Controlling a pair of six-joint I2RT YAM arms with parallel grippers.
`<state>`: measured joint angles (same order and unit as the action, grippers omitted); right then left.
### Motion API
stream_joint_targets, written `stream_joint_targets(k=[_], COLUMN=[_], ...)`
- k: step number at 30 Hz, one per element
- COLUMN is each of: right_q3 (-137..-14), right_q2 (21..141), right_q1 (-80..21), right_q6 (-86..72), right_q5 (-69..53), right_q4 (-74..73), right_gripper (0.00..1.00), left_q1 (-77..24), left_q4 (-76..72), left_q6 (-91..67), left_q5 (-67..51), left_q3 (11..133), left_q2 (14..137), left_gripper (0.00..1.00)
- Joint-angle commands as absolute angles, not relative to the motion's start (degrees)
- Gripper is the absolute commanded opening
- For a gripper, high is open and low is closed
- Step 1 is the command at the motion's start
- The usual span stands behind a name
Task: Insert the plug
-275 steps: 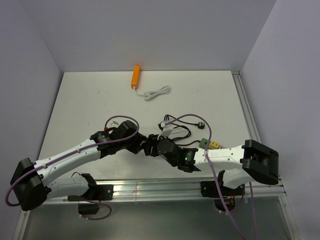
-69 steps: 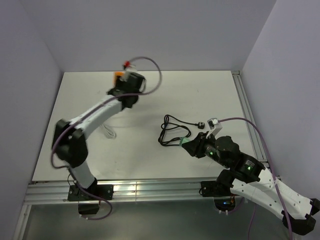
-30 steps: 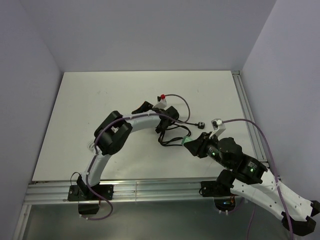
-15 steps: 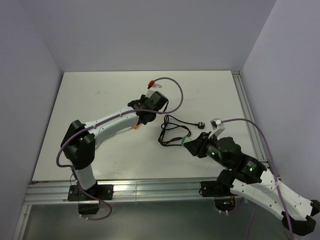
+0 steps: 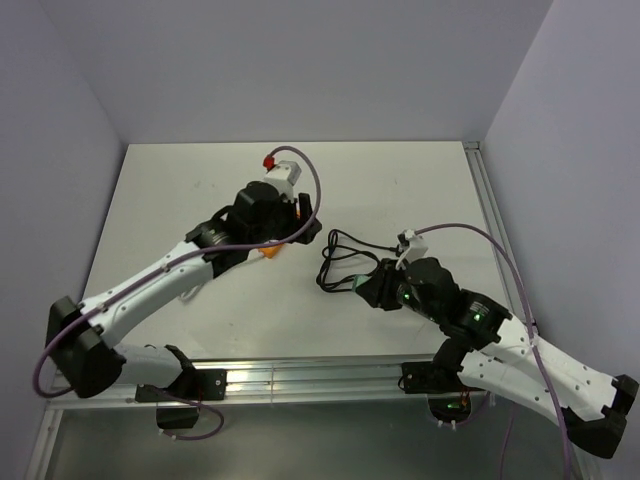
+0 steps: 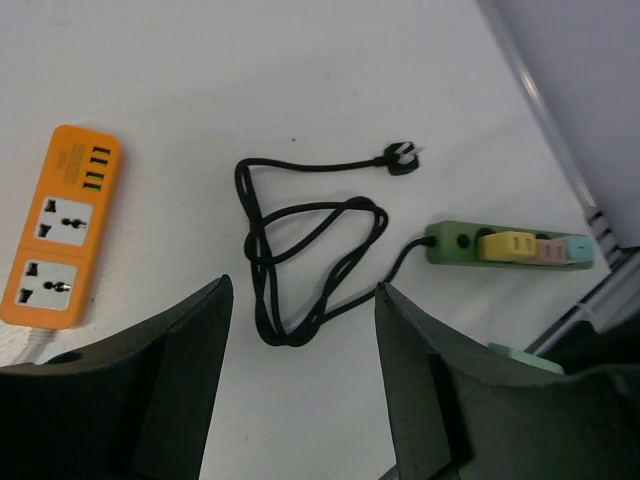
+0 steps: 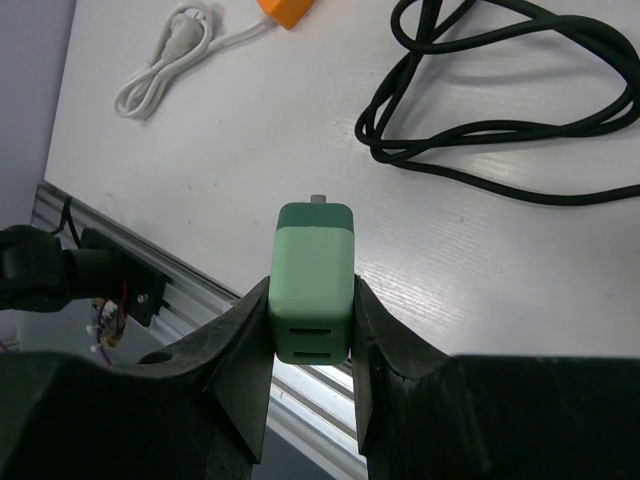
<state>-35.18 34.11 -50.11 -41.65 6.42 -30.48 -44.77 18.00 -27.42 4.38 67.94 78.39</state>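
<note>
The two-tone green block plug [image 7: 312, 275] is pinched between the closed right fingers [image 7: 240, 370], over the white counter [image 7: 200, 180] just on the near side of the coiled black cable [image 6: 300, 250]. Right of that cable lies one green power strip [image 6: 450, 243] carrying three adapters: yellow adapter [image 6: 508, 245], pink adapter [image 6: 548, 252], blue adapter [image 6: 578, 250]. Left of the cable lies one orange power strip [image 6: 60, 240] with two sockets, and one white cable [image 7: 160, 60] lies past it. The left fingers [image 6: 170, 390] are spread apart, holding nothing.
</note>
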Motion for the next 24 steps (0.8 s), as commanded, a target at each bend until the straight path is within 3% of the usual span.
stream_joint_targets(k=[1,5,10,14,18,24], right_q3=[-40.25,-42.36,-47.54,-55.95,-63.88,-70.39], right_q2=[38.66,45.59,52.02,59.82,67.57,78.47], right_q1=[-49.22,-49.04,-49.04,-48.87,-47.9,-42.82], right_q6=[-42.63,-40.88,-34.38,-30.85,-31.2,-35.85], right_q5=[5.99,1.33,-1.59,-0.44,-1.75,-14.02], right_q4=[-27.78,-24.89,-25.48,-28.47,-31.81,-30.76], right_gripper=[0.0,0.0,0.0,0.0,0.0,0.0], left_q1=[-44.74,-44.74,-44.04,-39.21,-29.92,-21.55], left_q4=[10.02,15.44,25.65,30.76,26.55,21.01], left_q6=[-29.26,-31.29,-39.18,-43.94,-46.58,-46.94], left_q5=[-1.77,4.47,23.8,25.84,21.46,16.27], left_q3=[62.76,60.3,60.02,63.01,62.31,65.91], left_q2=[72.26,70.05,70.74,74.79,78.03,87.69], left_gripper=[0.64,0.64,0.63,0.6,0.53,0.33])
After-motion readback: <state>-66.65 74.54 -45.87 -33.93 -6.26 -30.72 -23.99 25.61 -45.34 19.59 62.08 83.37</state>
